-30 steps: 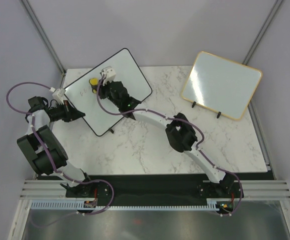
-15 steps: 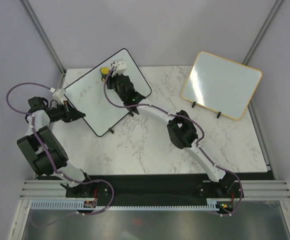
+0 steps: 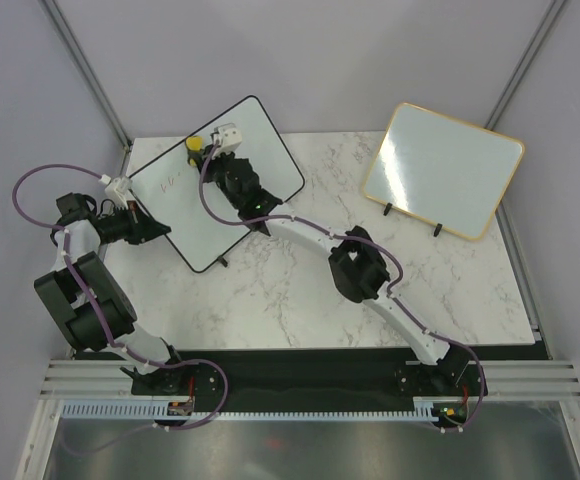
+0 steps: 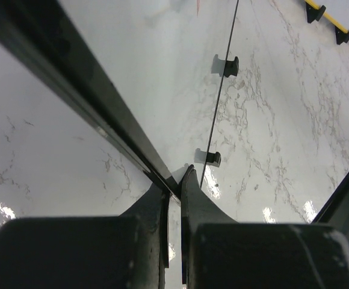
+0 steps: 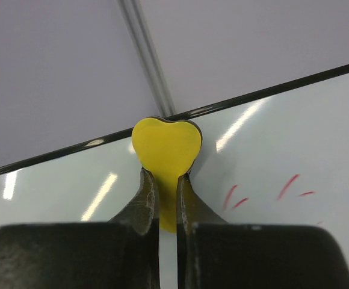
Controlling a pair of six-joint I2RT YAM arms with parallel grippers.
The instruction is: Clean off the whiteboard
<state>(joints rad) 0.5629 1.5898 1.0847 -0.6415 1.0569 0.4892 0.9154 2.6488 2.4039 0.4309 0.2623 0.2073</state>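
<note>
The black-framed whiteboard [image 3: 225, 180] stands tilted at the back left of the table, with faint red marks [image 3: 169, 181] near its left part. My right gripper [image 3: 202, 150] is shut on a yellow heart-shaped eraser [image 3: 195, 145] and holds it against the board near the top edge. In the right wrist view the eraser [image 5: 165, 150] sits between the fingers [image 5: 144, 201], with red strokes [image 5: 234, 195] to its right. My left gripper [image 3: 160, 228] is shut on the board's left lower frame edge; the left wrist view shows the frame [image 4: 72, 78] pinched between the fingertips [image 4: 188, 180].
A second white board with a gold frame [image 3: 443, 170] stands on black feet at the back right. The marble table [image 3: 300, 290] spreads in front. Grey walls close in left and right. The whiteboard's black feet [image 4: 225, 63] show in the left wrist view.
My right gripper swung the eraser up-right across the board, then back a little left along the top edge. Fewer red marks remain. The left arm has not moved.
</note>
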